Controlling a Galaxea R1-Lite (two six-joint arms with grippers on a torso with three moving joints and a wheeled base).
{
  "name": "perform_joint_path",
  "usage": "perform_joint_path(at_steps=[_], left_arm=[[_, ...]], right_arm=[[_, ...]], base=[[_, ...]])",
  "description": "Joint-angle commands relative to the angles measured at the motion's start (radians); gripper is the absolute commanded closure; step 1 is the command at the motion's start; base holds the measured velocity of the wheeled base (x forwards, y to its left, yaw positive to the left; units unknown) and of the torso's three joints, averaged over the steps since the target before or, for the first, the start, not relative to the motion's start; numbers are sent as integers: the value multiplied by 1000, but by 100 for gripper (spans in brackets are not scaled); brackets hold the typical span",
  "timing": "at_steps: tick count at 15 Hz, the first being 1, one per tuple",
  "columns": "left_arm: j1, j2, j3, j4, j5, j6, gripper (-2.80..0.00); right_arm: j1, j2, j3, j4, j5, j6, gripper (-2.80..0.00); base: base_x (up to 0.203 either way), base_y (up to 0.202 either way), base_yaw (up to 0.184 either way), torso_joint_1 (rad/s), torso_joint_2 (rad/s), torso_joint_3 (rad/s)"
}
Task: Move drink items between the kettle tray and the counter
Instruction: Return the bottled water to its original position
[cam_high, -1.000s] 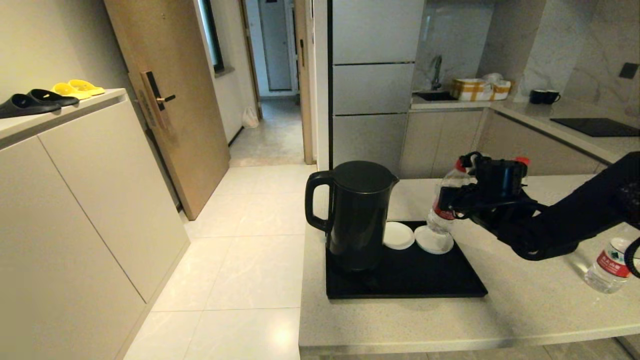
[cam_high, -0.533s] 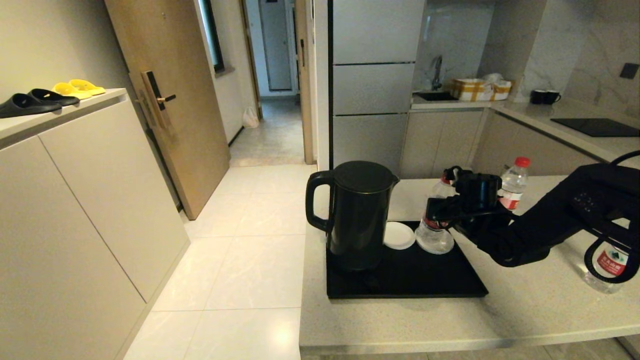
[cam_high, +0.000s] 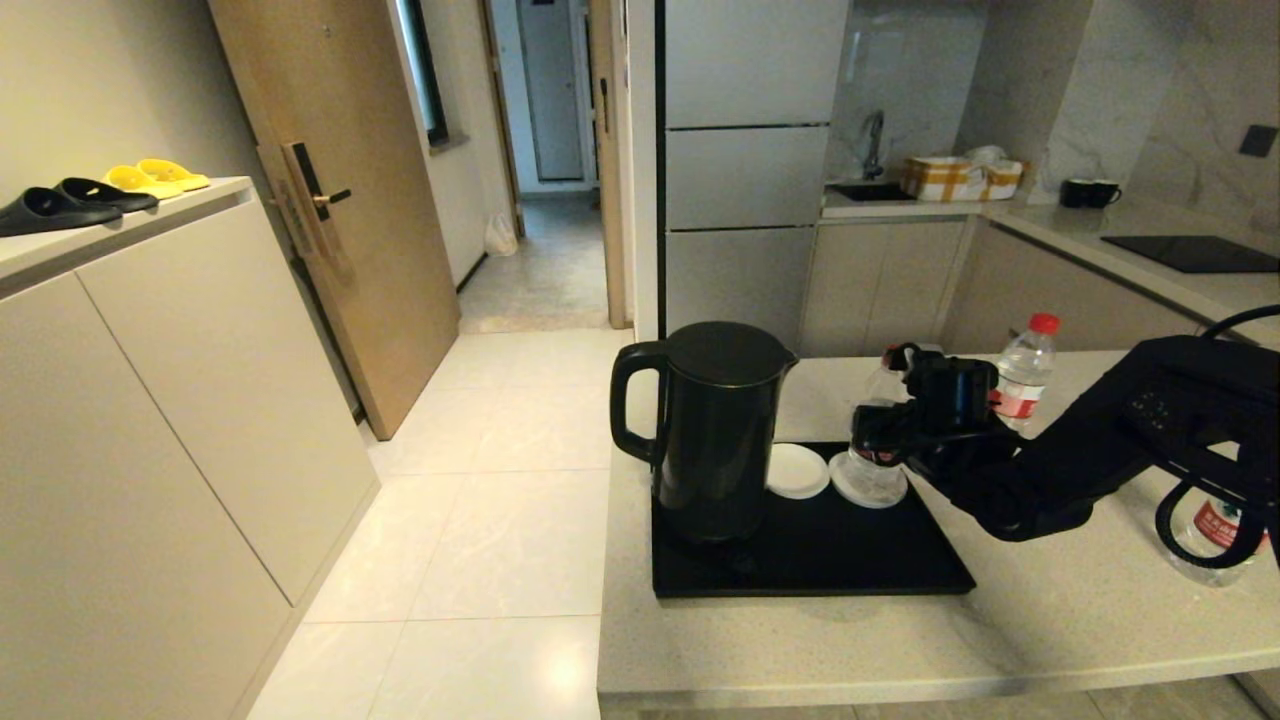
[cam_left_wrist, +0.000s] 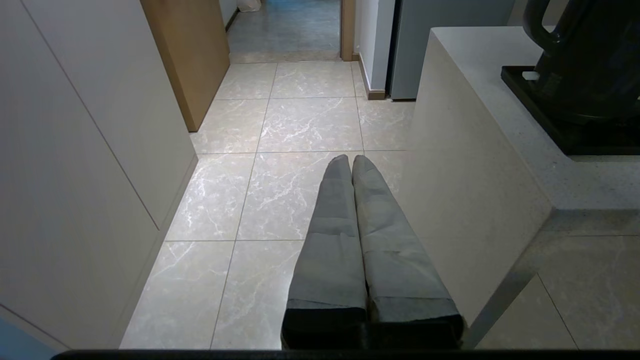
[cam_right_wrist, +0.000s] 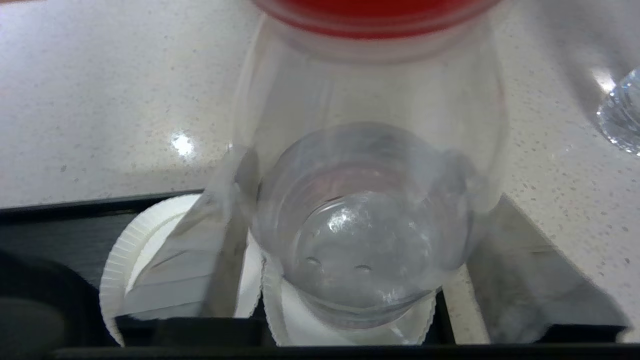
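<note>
My right gripper (cam_high: 878, 428) is shut on a clear water bottle (cam_high: 872, 465), whose base rests on a white coaster (cam_high: 868, 488) at the back right of the black kettle tray (cam_high: 850, 560). The right wrist view looks down on this bottle (cam_right_wrist: 370, 225) between the fingers (cam_right_wrist: 222, 240) of the right gripper (cam_right_wrist: 367, 200); its red cap is at the top of that view. A second bottle (cam_high: 1022, 375) stands on the beige counter (cam_high: 1050, 620) behind the arm. A third bottle (cam_high: 1215, 530) is at the far right, partly hidden by a cable. My left gripper (cam_left_wrist: 351, 160) hangs shut over the floor beside the counter.
The black kettle (cam_high: 715, 430) stands on the tray's left half, with another white coaster (cam_high: 797, 470) next to it. The counter's left edge drops to the tiled floor (cam_high: 480, 540). A beige cabinet (cam_high: 150, 400) with slippers is far left.
My right arm has carried the bottle down and to the left, from a raised tilted hold to standing on the coaster. The second bottle behind it has come into view.
</note>
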Motion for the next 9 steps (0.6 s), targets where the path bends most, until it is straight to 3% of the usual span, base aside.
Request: perform_joint_path(at_steps=[1, 9], left_arm=[[0, 1, 0, 0, -1, 0, 0], [0, 1, 0, 0, 0, 0, 0]], right_arm=[[2, -6, 4, -5, 3, 0, -280], [26, -231, 146, 45, 87, -1, -280]], base=[[0, 0, 0, 0, 0, 0], [0, 0, 0, 0, 0, 0]])
